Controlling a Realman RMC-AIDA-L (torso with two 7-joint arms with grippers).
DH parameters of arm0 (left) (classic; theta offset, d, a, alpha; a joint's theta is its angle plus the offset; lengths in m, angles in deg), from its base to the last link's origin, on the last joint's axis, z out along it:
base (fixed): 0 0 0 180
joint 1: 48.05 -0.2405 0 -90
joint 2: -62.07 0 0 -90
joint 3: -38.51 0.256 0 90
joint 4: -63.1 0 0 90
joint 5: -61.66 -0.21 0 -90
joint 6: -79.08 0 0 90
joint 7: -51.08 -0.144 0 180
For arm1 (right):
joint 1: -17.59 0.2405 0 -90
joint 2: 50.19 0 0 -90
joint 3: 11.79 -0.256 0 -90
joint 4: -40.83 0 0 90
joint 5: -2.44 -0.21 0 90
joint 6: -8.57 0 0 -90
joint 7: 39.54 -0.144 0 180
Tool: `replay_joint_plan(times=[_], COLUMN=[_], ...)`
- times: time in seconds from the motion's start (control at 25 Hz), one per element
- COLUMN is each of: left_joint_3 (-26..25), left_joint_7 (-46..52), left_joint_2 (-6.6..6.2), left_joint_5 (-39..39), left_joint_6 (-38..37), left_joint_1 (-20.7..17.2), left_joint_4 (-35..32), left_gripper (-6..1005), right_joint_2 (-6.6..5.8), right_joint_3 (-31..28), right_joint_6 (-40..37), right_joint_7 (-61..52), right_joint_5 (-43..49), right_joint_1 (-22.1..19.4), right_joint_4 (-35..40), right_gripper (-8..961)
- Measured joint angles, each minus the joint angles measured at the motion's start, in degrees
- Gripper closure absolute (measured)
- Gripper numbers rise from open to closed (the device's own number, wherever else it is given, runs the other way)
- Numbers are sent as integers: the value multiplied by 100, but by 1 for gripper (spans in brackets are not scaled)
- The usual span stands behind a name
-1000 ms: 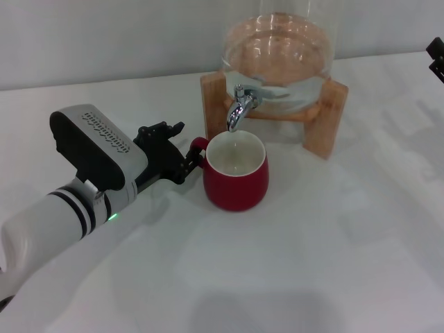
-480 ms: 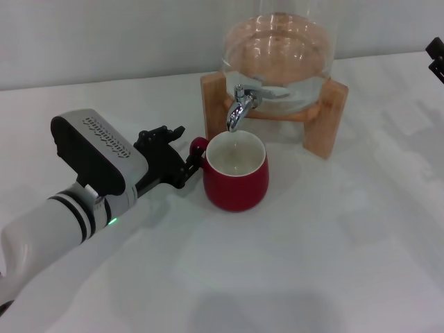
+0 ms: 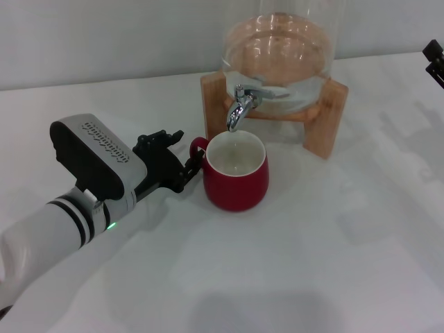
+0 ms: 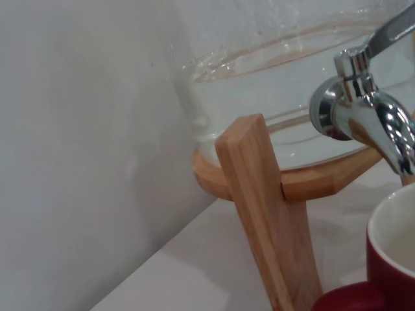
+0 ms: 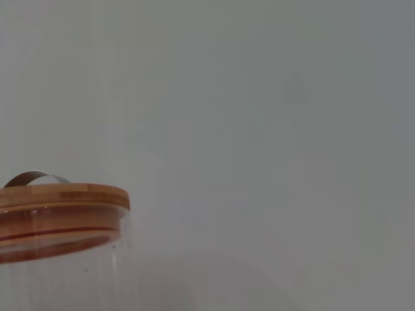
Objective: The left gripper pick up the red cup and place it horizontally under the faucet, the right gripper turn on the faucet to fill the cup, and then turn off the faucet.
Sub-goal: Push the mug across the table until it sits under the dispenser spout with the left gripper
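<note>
The red cup [image 3: 236, 182] stands upright on the white table, its white inside directly below the chrome faucet [image 3: 239, 105]. My left gripper [image 3: 179, 154] is open just left of the cup's loop handle [image 3: 196, 146], with the fingers apart and holding nothing. The left wrist view shows the faucet [image 4: 366, 110] and the cup's rim [image 4: 389, 253] close by. My right gripper [image 3: 436, 59] shows only as a black tip at the far right edge, well away from the faucet.
The faucet belongs to a glass water dispenser [image 3: 281, 48] on a wooden stand [image 3: 326, 118] behind the cup. The right wrist view shows the dispenser's wooden lid [image 5: 58, 197] and a plain wall.
My left gripper has barely moved and is still at the cup's handle. The cup has not moved.
</note>
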Motion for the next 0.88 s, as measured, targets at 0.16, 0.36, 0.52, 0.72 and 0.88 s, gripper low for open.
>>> replay_joint_plan(times=[0.16, 0.36, 0.52, 0.72, 0.88], left_joint_3=[0, 0, 0, 0, 0], left_joint_7=[-9, -19, -64, -83, -85], left_joint_2=[-3, -6, -7, -7, -7], left_joint_5=[-6, 4, 18, 22, 24], left_joint_6=[0, 0, 0, 2, 3], left_joint_1=[-10, -33, -73, -80, -84], left_joint_4=[0, -1, -1, -1, -1], left_gripper=[509, 509, 509, 509, 509], right_joint_2=[0, 0, 0, 0, 0], right_joint_3=[0, 0, 0, 4, 8], right_joint_6=[3, 6, 8, 8, 8], right_joint_7=[0, 0, 0, 0, 0], right_joint_5=[0, 0, 0, 0, 0], right_joint_1=[0, -15, -18, -18, -31], right_joint_4=[0, 0, 0, 0, 0], right_gripper=[85, 85, 85, 85, 85])
